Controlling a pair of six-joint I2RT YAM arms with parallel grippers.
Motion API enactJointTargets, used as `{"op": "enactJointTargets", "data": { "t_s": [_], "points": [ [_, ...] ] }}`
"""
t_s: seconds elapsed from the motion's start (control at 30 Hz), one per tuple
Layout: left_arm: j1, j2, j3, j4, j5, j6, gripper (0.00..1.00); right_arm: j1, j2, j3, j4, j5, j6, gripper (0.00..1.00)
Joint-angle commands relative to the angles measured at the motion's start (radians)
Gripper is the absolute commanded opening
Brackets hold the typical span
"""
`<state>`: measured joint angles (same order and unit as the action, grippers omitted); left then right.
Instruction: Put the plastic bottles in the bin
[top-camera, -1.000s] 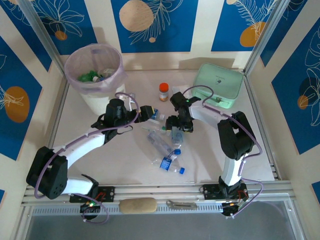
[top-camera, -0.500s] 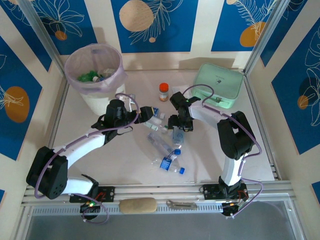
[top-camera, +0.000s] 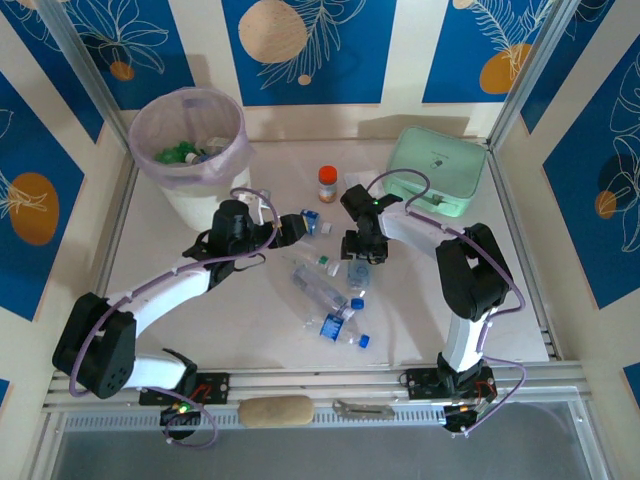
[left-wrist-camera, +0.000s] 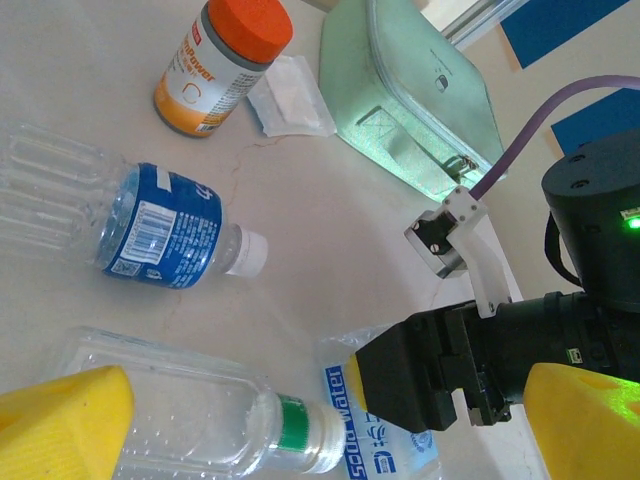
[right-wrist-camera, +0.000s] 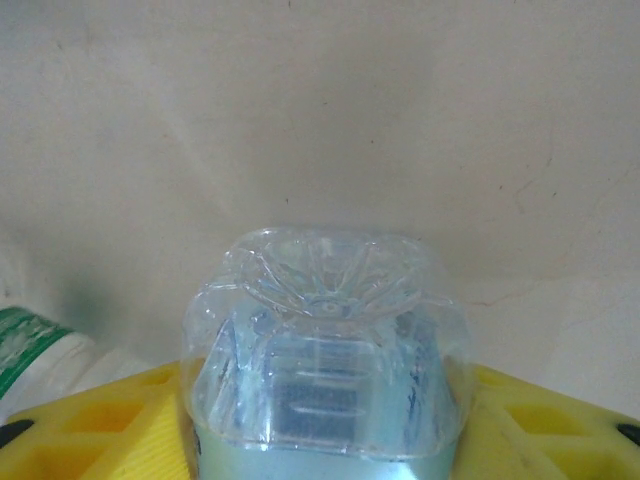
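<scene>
From above, the right gripper (top-camera: 358, 252) has narrowed within the last second around a clear bottle (top-camera: 357, 272) mid-table, well apart from the bin (top-camera: 237, 140). In the left wrist view, the left gripper (left-wrist-camera: 320, 430) hangs spread wide over a green-ringed bottle (left-wrist-camera: 190, 410), gripping nothing. In the right wrist view, yellow fingers (right-wrist-camera: 120, 425) pinch the clear bottle by its base, so it looks ready for lifting toward the bin

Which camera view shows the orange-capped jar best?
The left wrist view: the orange-capped jar is near and large there, with its cap and label plain to see. The top external view gives the jar small and far, from above.
</scene>
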<state>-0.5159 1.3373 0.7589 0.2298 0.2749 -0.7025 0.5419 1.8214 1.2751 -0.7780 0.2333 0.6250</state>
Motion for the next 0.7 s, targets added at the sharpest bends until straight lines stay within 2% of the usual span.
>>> {"op": "enactJointTargets", "data": {
  "t_s": [0.0, 0.5, 0.67],
  "points": [
    [-0.011, -0.018, -0.010, 0.029, -0.014, -0.008, 1.00, -0.004, -0.027, -0.017, -0.017, 0.004, 0.007, 0.58],
    [-0.013, -0.017, -0.003, 0.023, -0.011, -0.007, 1.00, -0.002, 0.016, -0.010, -0.015, 0.012, 0.012, 0.66],
    [-0.020, -0.004, 0.027, -0.028, -0.023, 0.008, 1.00, -0.002, 0.028, -0.002, -0.012, 0.009, 0.012, 0.68]
  ]
}}
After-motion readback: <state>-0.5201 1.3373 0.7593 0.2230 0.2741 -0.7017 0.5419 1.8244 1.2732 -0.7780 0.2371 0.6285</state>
